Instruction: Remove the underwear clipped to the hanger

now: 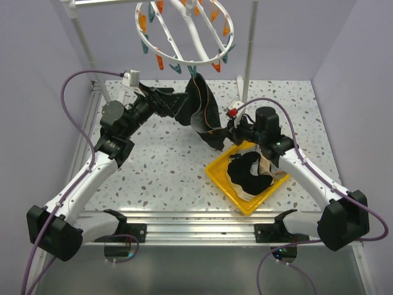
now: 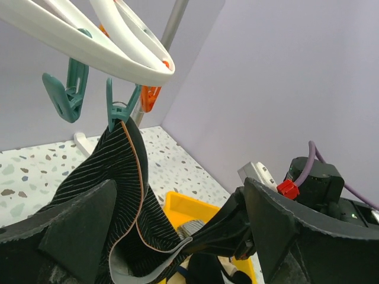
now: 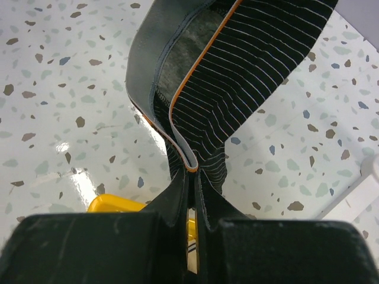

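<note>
A black pin-striped underwear (image 1: 199, 107) with a grey, orange-edged waistband hangs from a teal peg (image 2: 118, 109) on the round white hanger (image 1: 184, 34). Its lower end is stretched down toward the yellow tray. My right gripper (image 1: 228, 130) is shut on that lower end, pinching the waistband fold (image 3: 192, 163) between its fingers. My left gripper (image 1: 178, 101) is open beside the upper part of the garment. In the left wrist view its two wide-apart fingers frame the hanging underwear (image 2: 118, 177), and neither finger is closed on it.
A yellow tray (image 1: 216, 167) lies at the front right with black, beige and striped garments (image 1: 249, 175) inside. White upright poles (image 1: 249, 55) (image 1: 92, 58) stand behind. Empty orange and teal pegs (image 1: 142, 23) dangle from the ring. Lilac walls enclose the table.
</note>
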Robot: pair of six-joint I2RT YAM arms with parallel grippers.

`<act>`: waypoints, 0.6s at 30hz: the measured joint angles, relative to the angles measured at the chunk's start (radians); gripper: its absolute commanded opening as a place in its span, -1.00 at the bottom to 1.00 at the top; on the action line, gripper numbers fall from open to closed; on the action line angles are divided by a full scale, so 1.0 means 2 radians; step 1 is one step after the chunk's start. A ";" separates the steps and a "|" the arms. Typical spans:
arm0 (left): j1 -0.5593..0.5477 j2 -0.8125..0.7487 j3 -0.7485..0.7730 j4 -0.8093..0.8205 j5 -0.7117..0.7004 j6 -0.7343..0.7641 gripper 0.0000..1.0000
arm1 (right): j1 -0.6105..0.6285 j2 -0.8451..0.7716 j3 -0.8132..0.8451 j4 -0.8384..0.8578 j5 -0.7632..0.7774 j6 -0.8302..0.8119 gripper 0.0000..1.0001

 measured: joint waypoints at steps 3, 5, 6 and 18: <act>-0.017 -0.006 0.001 -0.021 -0.035 0.004 0.85 | 0.000 0.000 -0.001 0.003 -0.003 0.005 -1.00; -0.020 0.000 0.004 -0.039 -0.057 0.004 0.85 | 0.000 0.000 -0.002 0.005 -0.008 0.008 -1.00; -0.021 0.006 0.008 -0.046 -0.065 0.004 0.85 | 0.000 0.000 -0.002 0.006 -0.010 0.009 -1.00; -0.031 0.083 0.069 -0.064 -0.105 0.043 0.81 | 0.000 0.000 -0.006 0.015 -0.015 0.015 -1.00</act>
